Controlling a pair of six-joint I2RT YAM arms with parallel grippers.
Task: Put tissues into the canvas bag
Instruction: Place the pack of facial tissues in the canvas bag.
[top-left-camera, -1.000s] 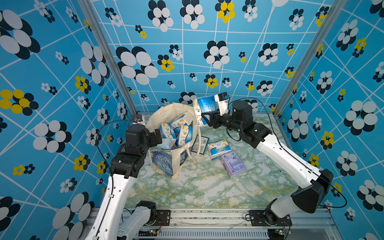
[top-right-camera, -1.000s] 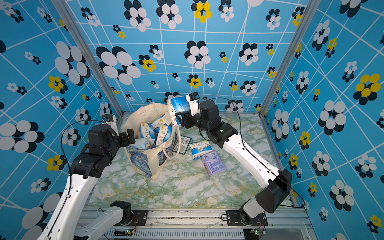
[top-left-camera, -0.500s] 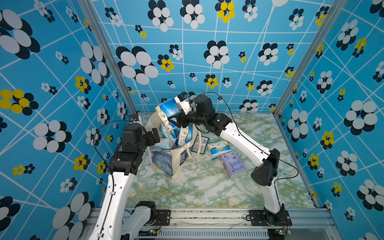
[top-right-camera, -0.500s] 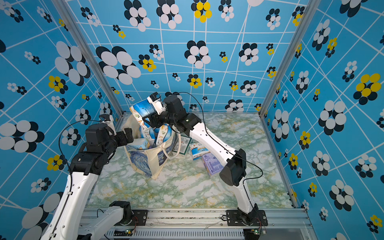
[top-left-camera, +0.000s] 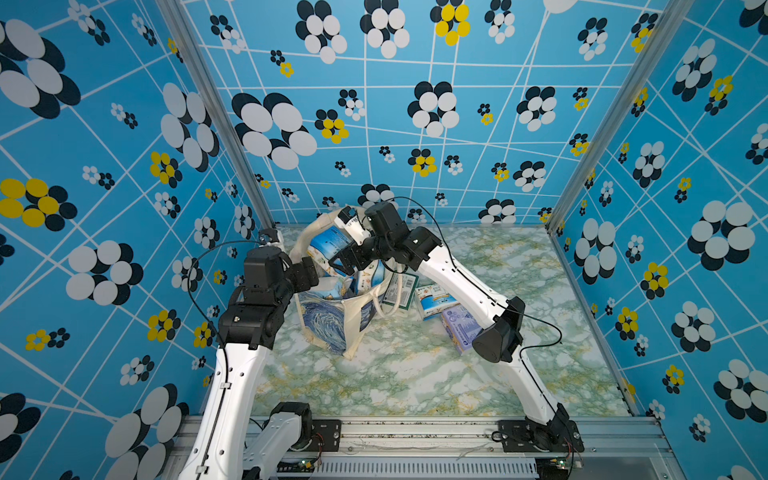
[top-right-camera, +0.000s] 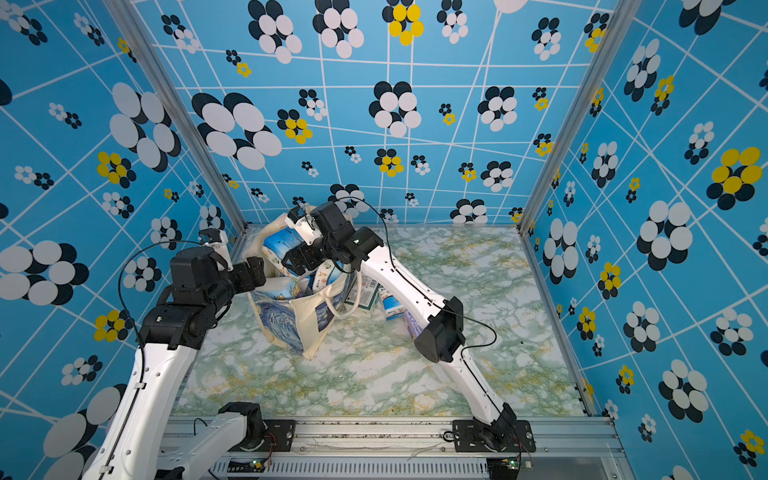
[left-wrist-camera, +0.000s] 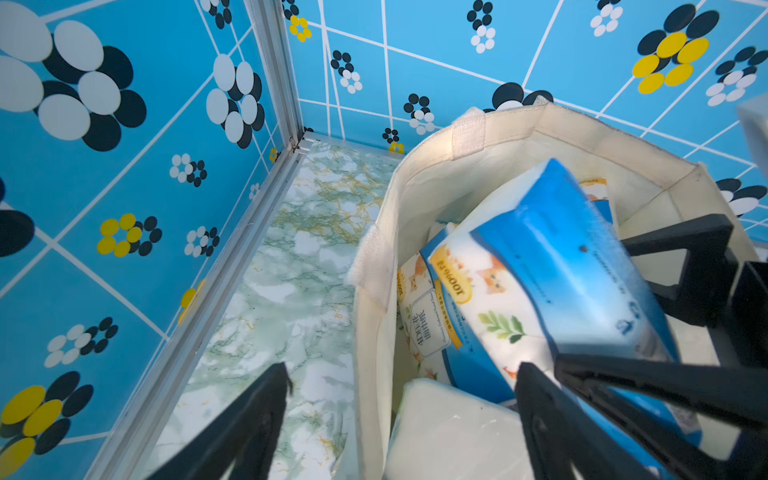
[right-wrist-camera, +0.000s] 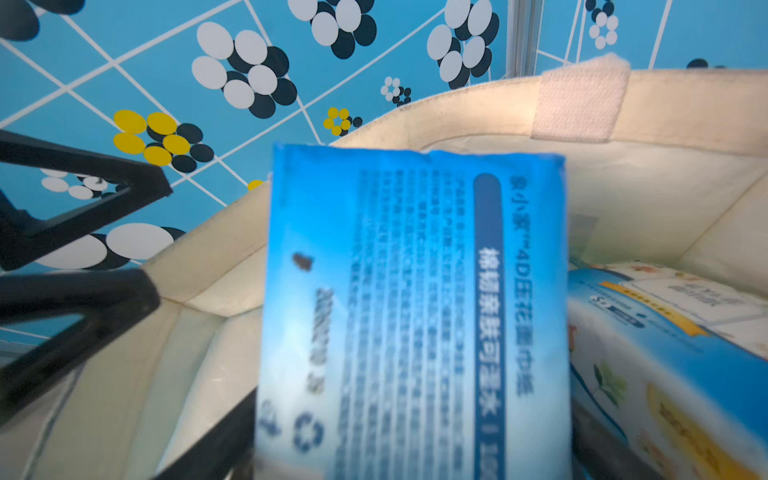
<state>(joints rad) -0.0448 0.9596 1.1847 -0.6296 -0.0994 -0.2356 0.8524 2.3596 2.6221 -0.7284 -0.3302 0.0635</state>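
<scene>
Currently, I judge, I am at the drop-off step: delivering one pack of tissues into the canvas bag (top-left-camera: 328, 328). Lowest in a top view, the marbled table (top-left-camera: 415, 374) is lying bare. Just above it, right of centre, a lavender pack (top-left-camera: 459, 328) and a blue-and-white pack (top-left-camera: 432, 301) are lying outside the bag, waiting.

At centre left, my left gripper (top-left-camera: 311, 271) is reaching to the bag's near rim. Its jaws are spread wide with the cream wall between them, pinching nothing that I can see.

Beyond it, my right gripper (top-left-camera: 347, 262) is hanging over the open mouth, jaws standing wide on either side of the blue pack (right-wrist-camera: 415, 311). Whether they are pressing it or letting go, I cannot tell. The blue pack is sitting within the mouth, above the packs already inside (left-wrist-camera: 419, 332).

In the right wrist view its long axis is running up the frame. One short end is pointing at the far rim (right-wrist-camera: 685, 91), the other back toward my jaws.

Next, I am expecting to free it fully, lift clear and fetch a loose pack.
</scene>
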